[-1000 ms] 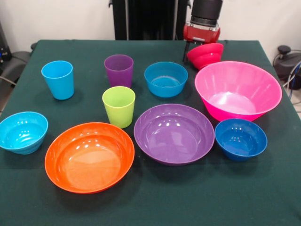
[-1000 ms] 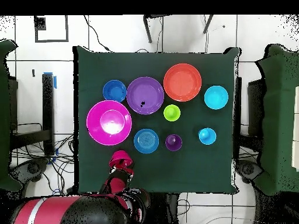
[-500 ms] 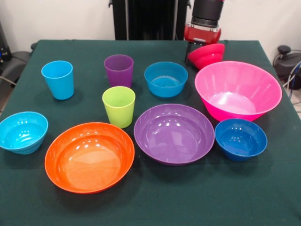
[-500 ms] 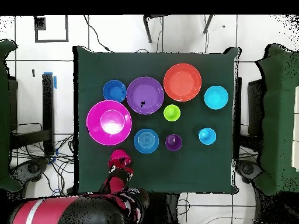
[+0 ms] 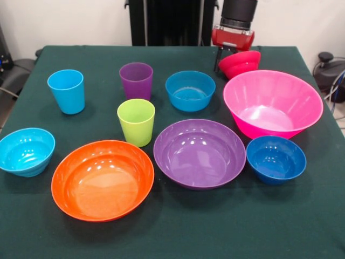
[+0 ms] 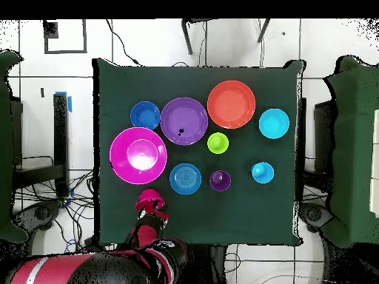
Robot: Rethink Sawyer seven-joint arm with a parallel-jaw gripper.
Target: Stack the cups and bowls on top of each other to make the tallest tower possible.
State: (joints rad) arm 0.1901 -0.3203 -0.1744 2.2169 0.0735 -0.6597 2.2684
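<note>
My gripper (image 5: 228, 55) is shut on the rim of the small red bowl (image 5: 239, 63), which hangs tilted just above the table behind the big pink bowl (image 5: 272, 102). From overhead the red bowl (image 6: 150, 200) sits at the gripper (image 6: 154, 213). The light blue cup (image 5: 66, 90), purple cup (image 5: 136, 80) and lime green cup (image 5: 136, 122) stand upright and apart. The blue bowl (image 5: 190, 90), dark blue bowl (image 5: 276, 158), cyan bowl (image 5: 26, 151), wide purple bowl (image 5: 199, 152) and wide orange bowl (image 5: 102, 179) each rest alone on the cloth. No tower stands.
The table (image 5: 178, 232) carries a dark green cloth. Chairs and cables lie around the table (image 6: 281, 214) on a white tiled floor. The pink bowl (image 6: 138, 155) is the closest piece to the held bowl.
The gripper has nudged the red bowl slightly to the right in the front view. Everything else on the table has stayed put.
</note>
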